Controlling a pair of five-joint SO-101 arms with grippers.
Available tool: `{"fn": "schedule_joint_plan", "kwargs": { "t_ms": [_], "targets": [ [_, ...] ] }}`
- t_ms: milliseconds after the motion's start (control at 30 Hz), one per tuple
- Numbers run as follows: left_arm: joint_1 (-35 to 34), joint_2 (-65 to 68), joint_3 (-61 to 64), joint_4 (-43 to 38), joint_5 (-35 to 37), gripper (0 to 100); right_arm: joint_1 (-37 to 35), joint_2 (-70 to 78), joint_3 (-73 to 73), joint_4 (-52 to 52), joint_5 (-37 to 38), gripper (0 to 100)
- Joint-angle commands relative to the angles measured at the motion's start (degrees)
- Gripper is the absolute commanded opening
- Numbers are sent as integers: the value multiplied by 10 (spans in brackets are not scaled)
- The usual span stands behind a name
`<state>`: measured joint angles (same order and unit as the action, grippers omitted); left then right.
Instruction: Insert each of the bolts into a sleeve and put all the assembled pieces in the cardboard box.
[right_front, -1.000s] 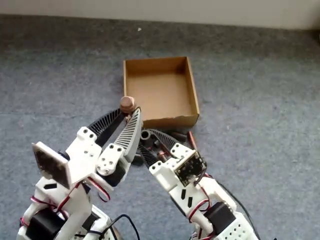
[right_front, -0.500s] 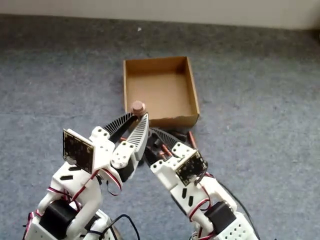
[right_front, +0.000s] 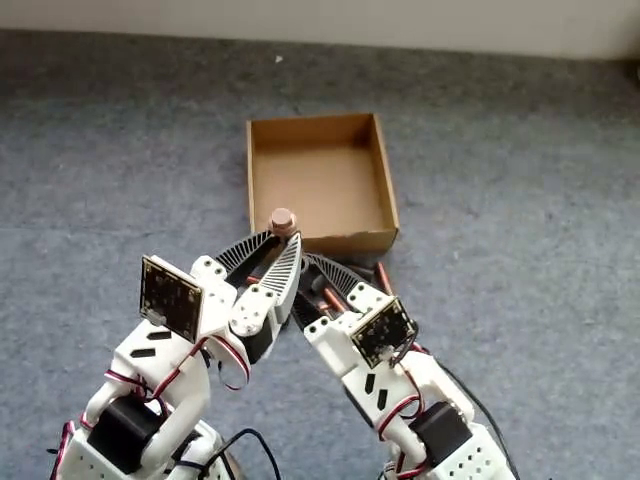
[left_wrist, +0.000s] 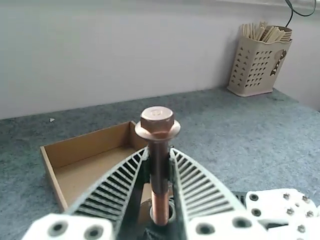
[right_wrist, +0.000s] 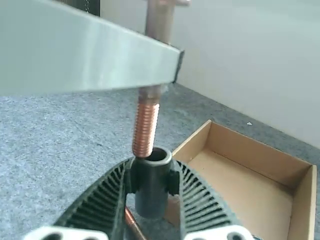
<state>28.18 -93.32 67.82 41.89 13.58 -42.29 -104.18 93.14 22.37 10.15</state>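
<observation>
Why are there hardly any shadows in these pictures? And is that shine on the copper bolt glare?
High view: soft, even light, with just faint shade inside the cardboard box walls. Left wrist view: a mild highlight on the bolt head, not harsh glare. Right wrist view: small glints along its thread, over the dark, dull sleeve.

1. A grey, short-piled carpet (right_front: 520, 200) covered the whole work surface.
2. A plain, pale wall (right_front: 400, 20) ran along the carpet's far edge.
3. A small white speck (right_front: 278, 58) lay on the carpet near the wall.
4. A beige perforated holder (left_wrist: 257, 62) stood against the wall, packed with thin wooden sticks (left_wrist: 265, 32).
5. A black cable (left_wrist: 295, 7) hung above the holder.
6. Light was soft and even.
</observation>
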Motion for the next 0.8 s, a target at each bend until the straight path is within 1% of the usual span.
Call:
{"fn": "schedule_joint_plan", "kwargs": {
  "t_ms": [0,567,667,767],
  "targets": [
    [8,3,-1,-11,5,6,-9,-12,-14,-14,4,5],
    [8,2,14,-10,5,6,-13,-12,-15,-13,7,5],
    [13,2,14,-7,-28,6,-12,-12,-15,-14,7,5],
    [37,1,14,-6,-53,6,-12,-12,-15,-14,7,5]
  ]
}}
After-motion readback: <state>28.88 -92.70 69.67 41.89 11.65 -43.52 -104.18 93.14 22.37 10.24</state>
